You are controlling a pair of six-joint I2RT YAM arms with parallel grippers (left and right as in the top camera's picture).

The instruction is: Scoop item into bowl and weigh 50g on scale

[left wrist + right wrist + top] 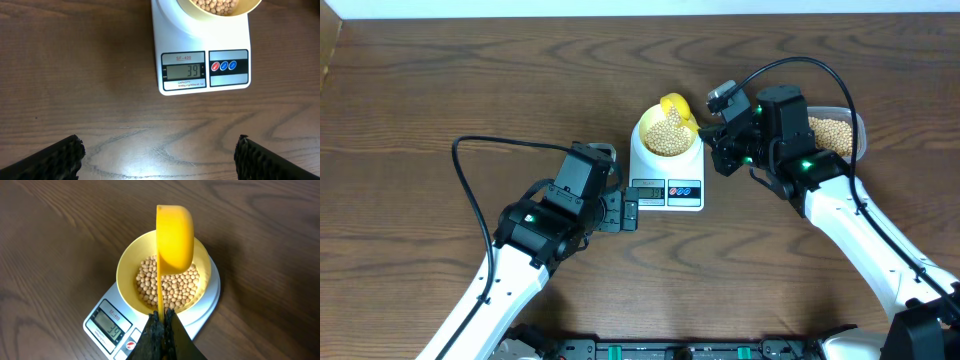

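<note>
Beans (170, 282) sit in bowl (127, 265) on scale (200, 45); display (183, 71) reads 39, short of 50. Right end effector (162, 317) clamps tipped scoop (175, 237); left end effector (159, 150) apart, empty. More beans needed.

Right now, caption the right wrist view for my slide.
Right tool holds a yellow scoop tipped over the bowl of beans on the scale, its display under 50.

Overhead straight down, left wrist facing scale (165, 35) front, right wrist close above it
</note>
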